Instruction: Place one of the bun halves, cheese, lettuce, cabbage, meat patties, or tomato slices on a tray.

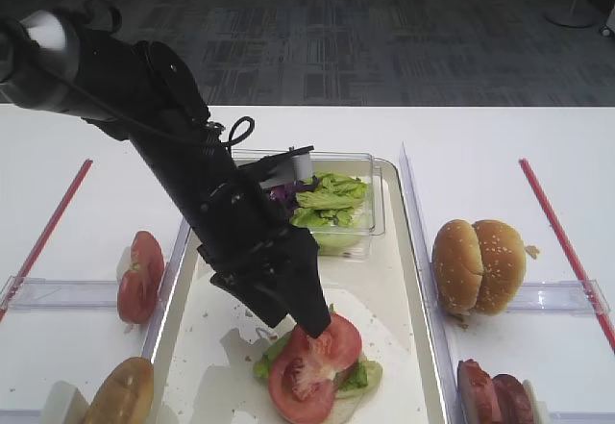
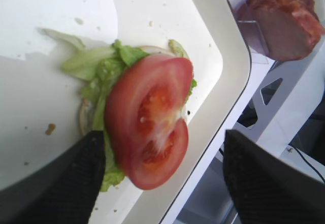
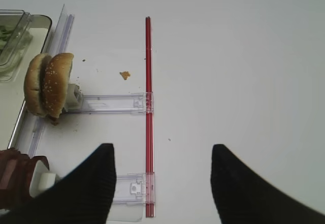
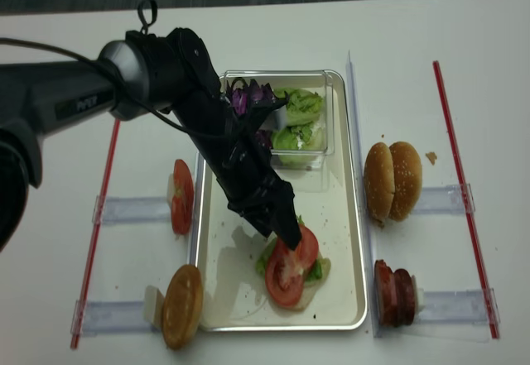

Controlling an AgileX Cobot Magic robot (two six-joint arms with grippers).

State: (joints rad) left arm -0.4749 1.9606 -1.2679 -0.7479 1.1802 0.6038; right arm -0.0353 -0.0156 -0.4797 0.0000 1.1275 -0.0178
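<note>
Left gripper (image 2: 157, 183) jaws spread wide, straddling tomato slice (image 2: 150, 120) just beneath, apparently released; slice rests atop lettuce (image 2: 96, 69) on tray (image 2: 213, 76); right gripper (image 3: 162, 183) empty, nothing between fingers.

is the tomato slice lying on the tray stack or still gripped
Lying on it. The tomato slice rests on lettuce; the left gripper fingers stand apart beside it.

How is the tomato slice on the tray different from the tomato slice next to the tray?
The tomato slice on the tray lies flat on lettuce, alone. The tomato slice beside the tray stands on edge on the white table. Both are bright red and round.
</note>
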